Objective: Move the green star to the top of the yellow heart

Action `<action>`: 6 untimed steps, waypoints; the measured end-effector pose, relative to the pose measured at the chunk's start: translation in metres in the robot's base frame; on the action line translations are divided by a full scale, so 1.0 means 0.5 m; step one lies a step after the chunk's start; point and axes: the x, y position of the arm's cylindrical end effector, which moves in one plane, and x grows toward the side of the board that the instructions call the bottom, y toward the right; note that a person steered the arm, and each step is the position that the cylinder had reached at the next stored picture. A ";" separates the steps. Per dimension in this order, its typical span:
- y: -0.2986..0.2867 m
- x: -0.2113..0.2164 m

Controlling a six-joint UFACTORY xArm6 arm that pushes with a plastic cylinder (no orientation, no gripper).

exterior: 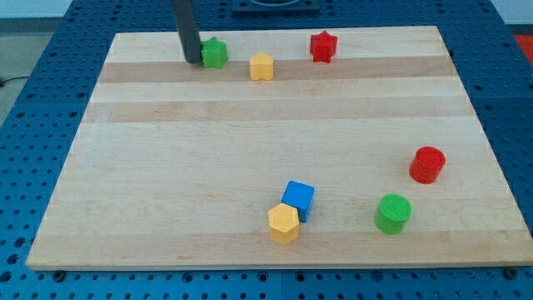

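illumination is bright, even and diffuse, apparently from overhead. the wooden board [275, 125] shows no glare or hot spots. shadows are soft and short, lying close under each block; the green cylinder [392, 212] and red cylinder [428, 164] show a faint dark rim at the base. my tip [192, 60] casts only a slight shadow. focus is sharp across the board. the rod's upper part at the view's top looks slightly soft. edge distortion is not noticeable

Green star [215, 52], yellow heart [261, 66], red star [322, 46], blue cube [298, 199] (pale striped wooden board [166, 183]).
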 end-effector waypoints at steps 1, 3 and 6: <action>0.021 -0.001; 0.013 -0.029; 0.149 -0.025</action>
